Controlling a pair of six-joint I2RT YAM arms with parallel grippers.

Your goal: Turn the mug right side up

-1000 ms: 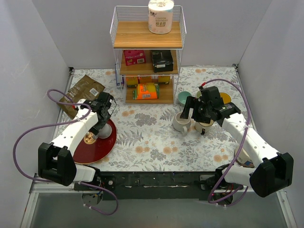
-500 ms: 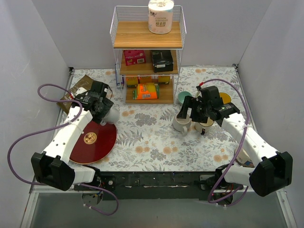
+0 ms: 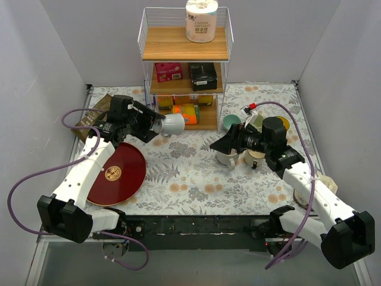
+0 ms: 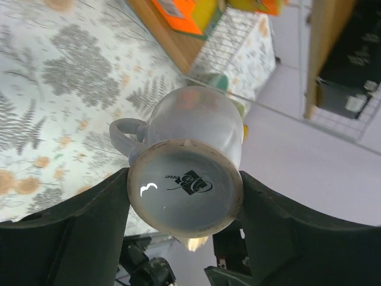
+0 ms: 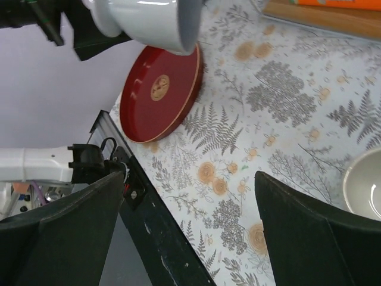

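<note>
Above the bench (image 3: 190,173), near the shelf (image 3: 184,52), my left fingers (image 4: 77,232) pinch the sideways mug (image 3: 172,124) by its base; my right fingers (image 5: 65,238) hang spread, empty. Turning it, the slick base may slip, or strike the shelf.

A white mug (image 4: 190,125) is seen, its base mark seemingly black. Left of the shelf (image 3: 178,43), a dark red plate (image 3: 122,179) is centred in gold. The cloth (image 3: 190,179) is printed with grey ferns and orange blossoms.
</note>
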